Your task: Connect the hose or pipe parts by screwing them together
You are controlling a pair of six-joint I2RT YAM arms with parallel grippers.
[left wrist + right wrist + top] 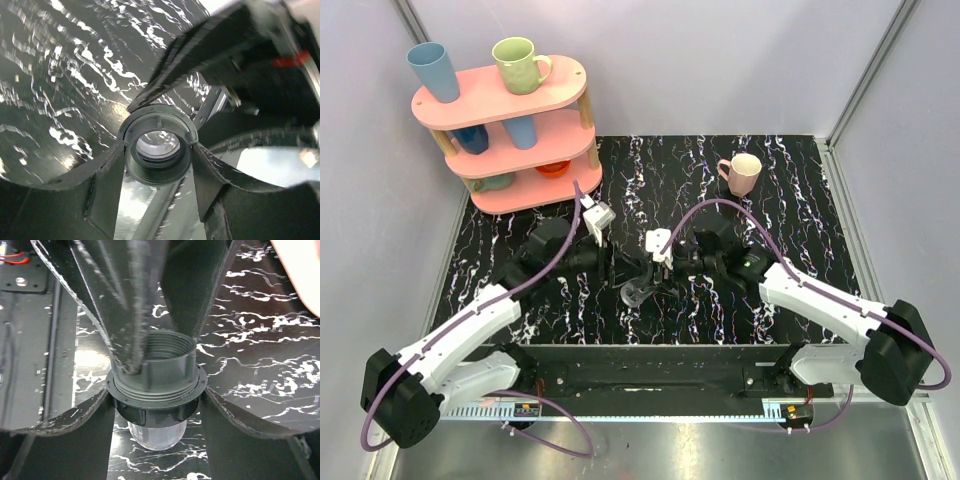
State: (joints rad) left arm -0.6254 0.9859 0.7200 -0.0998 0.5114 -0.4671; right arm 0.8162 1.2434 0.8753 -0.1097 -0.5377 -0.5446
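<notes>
Tube (638, 293) half hidden among fingers (623, 272) from above — threads too small to tell; pink mug fully in view.

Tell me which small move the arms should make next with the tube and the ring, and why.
The left gripper pinches the grey threaded tube, the right gripper clamps the black ring, and bare threads show above the ring. So probably twist the left gripper about the tube's axis while the right holds firm.

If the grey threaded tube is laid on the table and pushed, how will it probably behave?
The grey tube looks like rigid plastic, so it likely keeps its shape. Being round, it may roll if laid sideways. Its threads and the black ring should give grip.
</notes>
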